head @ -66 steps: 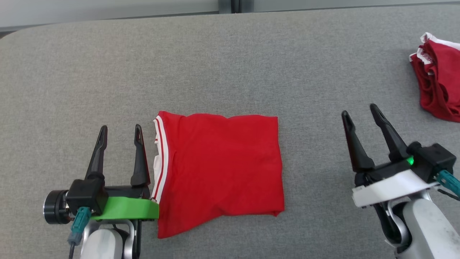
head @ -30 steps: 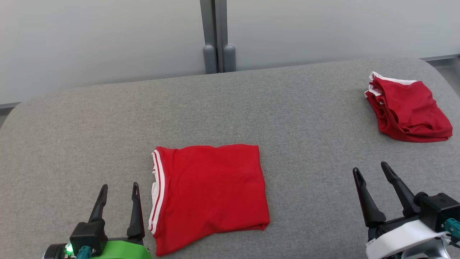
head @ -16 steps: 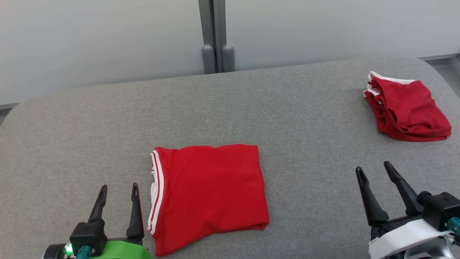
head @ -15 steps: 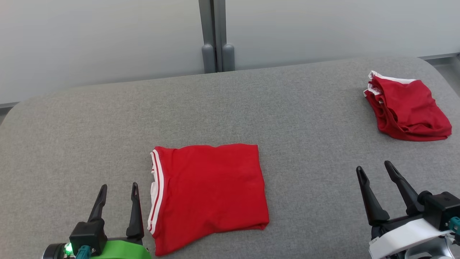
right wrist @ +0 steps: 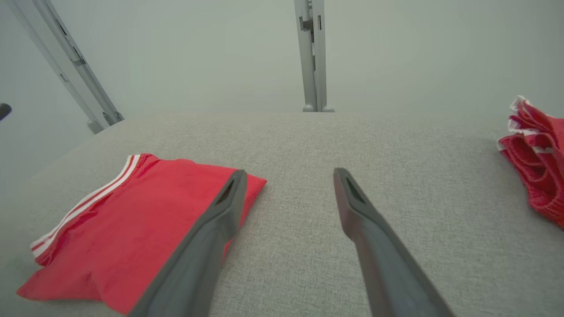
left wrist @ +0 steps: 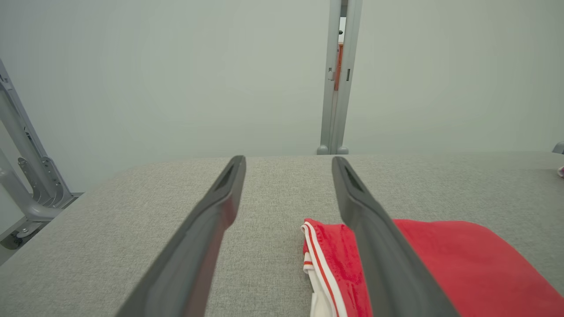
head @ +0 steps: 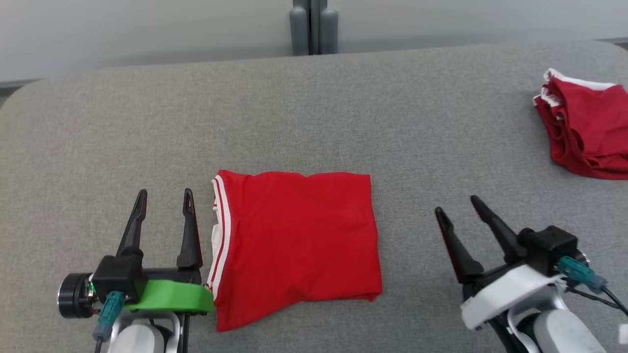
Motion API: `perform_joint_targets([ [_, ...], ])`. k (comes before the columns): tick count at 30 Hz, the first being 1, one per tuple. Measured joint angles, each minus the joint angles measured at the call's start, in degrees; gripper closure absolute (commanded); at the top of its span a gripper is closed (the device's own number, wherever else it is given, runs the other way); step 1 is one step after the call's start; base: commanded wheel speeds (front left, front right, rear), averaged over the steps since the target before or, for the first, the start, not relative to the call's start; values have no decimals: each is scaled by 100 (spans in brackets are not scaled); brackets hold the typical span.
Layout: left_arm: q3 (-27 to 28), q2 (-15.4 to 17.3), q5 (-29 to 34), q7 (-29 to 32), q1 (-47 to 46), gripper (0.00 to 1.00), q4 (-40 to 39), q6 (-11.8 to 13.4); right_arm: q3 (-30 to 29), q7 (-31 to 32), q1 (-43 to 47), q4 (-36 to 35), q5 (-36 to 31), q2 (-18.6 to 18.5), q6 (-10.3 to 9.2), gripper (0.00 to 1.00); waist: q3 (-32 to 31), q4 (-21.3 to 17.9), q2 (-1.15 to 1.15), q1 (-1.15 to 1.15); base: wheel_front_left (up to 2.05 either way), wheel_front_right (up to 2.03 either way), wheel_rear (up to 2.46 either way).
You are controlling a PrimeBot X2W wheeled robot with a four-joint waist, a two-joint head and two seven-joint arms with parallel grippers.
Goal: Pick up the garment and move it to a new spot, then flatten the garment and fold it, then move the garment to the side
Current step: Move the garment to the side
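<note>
The garment (head: pixel 294 245) is red with white stripes along its left edge, folded into a rough rectangle and lying flat near the table's front middle. It also shows in the left wrist view (left wrist: pixel 462 259) and the right wrist view (right wrist: pixel 132 229). My left gripper (head: pixel 163 196) stands open just left of the striped edge, with nothing between its fingers (left wrist: pixel 211 229). Open and empty as well, my right gripper (head: pixel 458 205) hovers over bare table to the right of the garment, apart from it.
A second red garment (head: pixel 584 127) with white trim lies folded in a layered bundle at the table's far right edge (right wrist: pixel 537 163). The grey fabric table (head: pixel 314 108) has a rounded far left corner. Behind it stands a pale wall with a grey post (head: pixel 314 24).
The head camera has tilted down, so the whole picture shifted. My right gripper has swung left, closer to the folded garment. The garment lies as before.
</note>
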Motion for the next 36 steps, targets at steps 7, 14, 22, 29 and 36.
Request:
perform_joint_targets([
  [7,-89,-87,46,-62,-464,0,133,-53,896,-69,-822,1285,345,325,0,0,487,230,0,0,0,0,0],
  [14,-149,-202,96,-80,-713,0,146,-115,1343,-257,-1342,2458,661,530,0,26,759,552,0,0,0,0,0],
  [22,-70,-227,203,-81,-723,0,33,-174,1857,-577,-1727,2778,1099,412,0,100,888,528,0,0,0,0,0],
  [29,-35,-169,361,-87,-750,0,-102,-261,2097,-951,-1923,2682,1271,98,4,100,941,77,0,0,0,0,0],
  [36,-157,-18,480,-85,-798,0,-166,-374,1892,-1107,-1923,2572,1392,-310,4,100,976,-633,0,0,0,0,0],
])
